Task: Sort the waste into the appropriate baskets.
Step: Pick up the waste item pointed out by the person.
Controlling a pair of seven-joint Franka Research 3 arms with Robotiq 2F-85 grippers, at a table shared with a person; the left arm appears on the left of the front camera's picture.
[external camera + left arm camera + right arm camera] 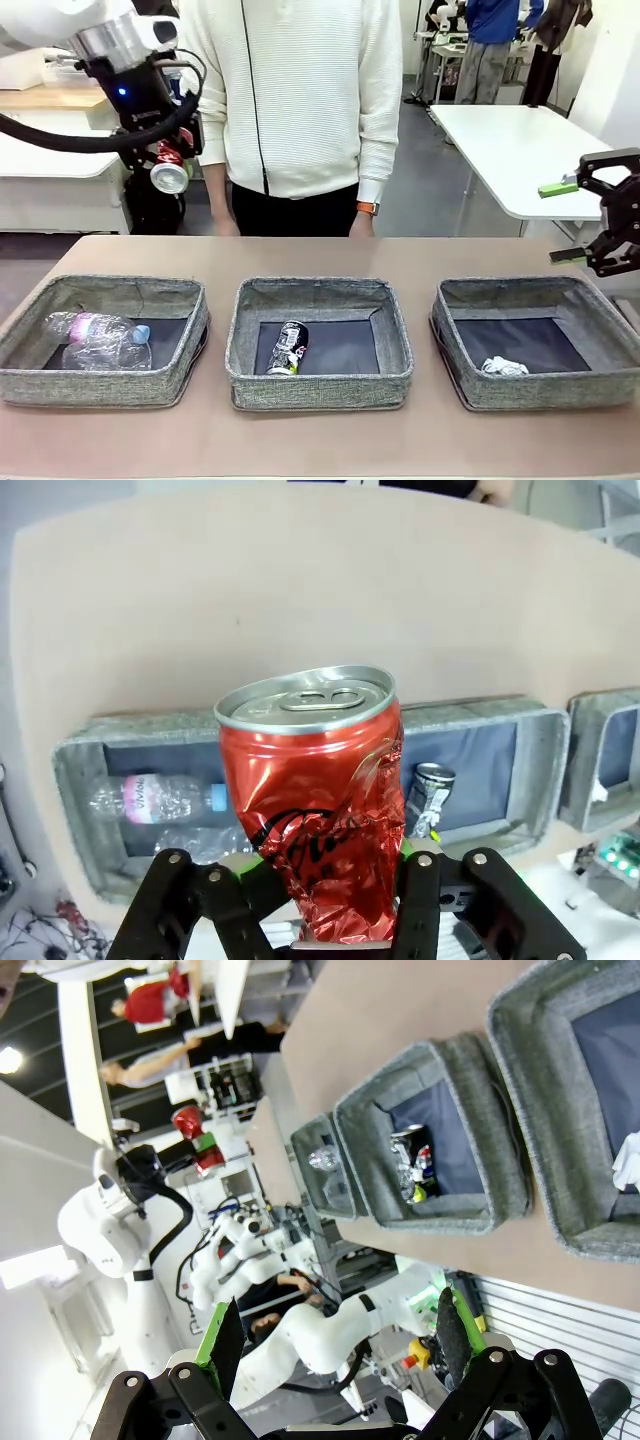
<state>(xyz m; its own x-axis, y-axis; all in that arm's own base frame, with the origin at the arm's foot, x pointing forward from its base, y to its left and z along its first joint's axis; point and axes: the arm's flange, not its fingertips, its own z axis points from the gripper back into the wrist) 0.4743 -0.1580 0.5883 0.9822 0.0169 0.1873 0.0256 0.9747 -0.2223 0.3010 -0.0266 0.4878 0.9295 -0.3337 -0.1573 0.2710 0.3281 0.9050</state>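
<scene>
Three grey woven baskets sit in a row along the near edge of the table (320,255), with a person in a white top (300,90) standing at the far edge. The left basket (60,385) holds clear plastic bottles (98,340), one of them blue-capped with a pink label. The middle basket (250,385) holds a black soda can (288,347) lying tilted near its front wall. The right basket (470,385) holds a small white paper wad (503,367) toward its near side.

The left gripper (170,165) hangs high above the table's far left corner, clamped on a red soda can (170,168) whose silver bottom faces the camera. In the left wrist view the red soda can (312,800) stands crumpled between the black fingers (420,900), dented along its side, with the left basket (80,780) and the middle basket (530,750) below it on the table.

The right gripper (563,222) hovers off the table's right edge, above and just beyond the right basket, its green-padded jaws standing wide with nothing between them. The right wrist view shows the same spread fingers (225,1340); a white scrap at that picture's right edge is probably the paper wad, though it is cut off.
</scene>
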